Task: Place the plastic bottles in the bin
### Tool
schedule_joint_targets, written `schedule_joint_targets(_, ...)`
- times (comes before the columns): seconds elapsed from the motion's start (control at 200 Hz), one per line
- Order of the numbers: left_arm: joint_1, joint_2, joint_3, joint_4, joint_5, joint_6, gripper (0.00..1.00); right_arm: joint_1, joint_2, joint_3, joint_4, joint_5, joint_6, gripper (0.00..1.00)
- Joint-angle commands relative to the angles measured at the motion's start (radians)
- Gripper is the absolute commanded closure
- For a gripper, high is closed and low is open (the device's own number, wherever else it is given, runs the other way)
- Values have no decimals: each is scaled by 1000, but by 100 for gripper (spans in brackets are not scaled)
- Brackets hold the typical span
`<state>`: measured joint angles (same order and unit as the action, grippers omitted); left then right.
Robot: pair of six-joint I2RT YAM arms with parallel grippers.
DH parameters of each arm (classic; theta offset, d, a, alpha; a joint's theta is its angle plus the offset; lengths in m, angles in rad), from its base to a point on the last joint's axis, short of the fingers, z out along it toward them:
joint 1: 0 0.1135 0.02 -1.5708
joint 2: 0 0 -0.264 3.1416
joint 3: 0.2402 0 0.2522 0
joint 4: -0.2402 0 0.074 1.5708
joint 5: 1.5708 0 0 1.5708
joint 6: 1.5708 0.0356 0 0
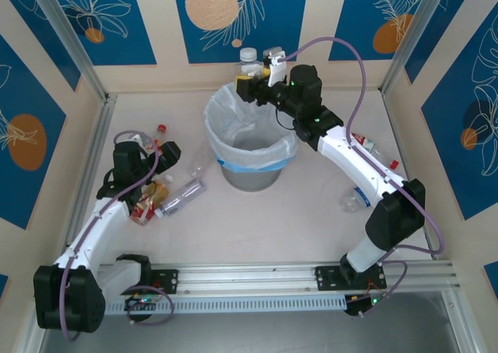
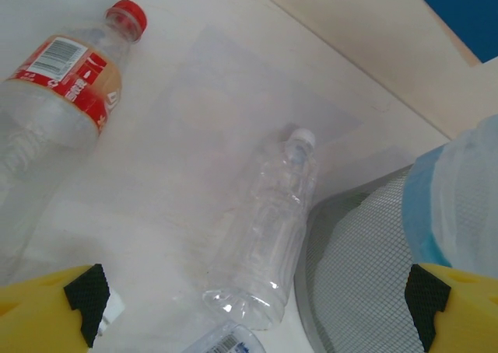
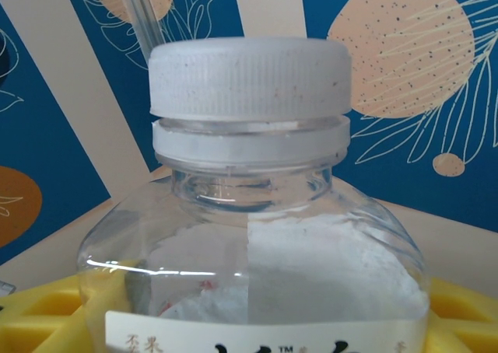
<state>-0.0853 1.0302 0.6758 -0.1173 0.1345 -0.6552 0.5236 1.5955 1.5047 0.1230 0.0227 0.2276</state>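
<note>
Bin [image 1: 250, 179] stands upright at table centre, its bag-lined mouth facing up. Right gripper [image 1: 249, 85] sits at the bin's 12 o'clock rim, its yellow pads [image 3: 31, 314] clamped on both sides of the held bottle [image 1: 248, 57]. That bottle is upright, long axis vertical, white cap on top. Whether it is over the mouth or just behind the rim, cannot tell.

Left gripper [image 1: 166, 152] is at the bin's 9 o'clock, low over the table [image 1: 296, 228], fingers spread wide and holding nothing.

The left wrist view shows the bin's grey mesh wall [image 2: 350, 283] and a clear bottle [image 2: 268, 228] lying just beside it, long axis 6 to 12 o'clock, white cap at 12. A red-capped bottle [image 2: 54, 96] with a red label lies at 10 o'clock, cap toward 1.

The top view adds a labelled bottle [image 1: 180, 197] lying 8 to 2 o'clock, a cluster [image 1: 148, 204] beside the left arm, and more bottles [image 1: 367, 146] past the right arm at 3 o'clock. The right wrist view gives the cap's speckled ribs and the label's top edge.

The table is pale and matte. Blue and cream leaf-print wall panels [image 1: 218, 19] stand behind it.
</note>
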Motion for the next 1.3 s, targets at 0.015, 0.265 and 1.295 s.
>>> schedule_joint_targets(0.015,-3,17,68,-80,-29,28,1,6,3,-31,72,35,26,94)
schedule_joint_targets(0.265,-3,47,85,-98,-43,21,1,11,4,-68,51,36,36,58)
schedule_joint_targets(1.295,10,338,363,-312,-267,256,1,-84,-459,-383,-135,224,110,1)
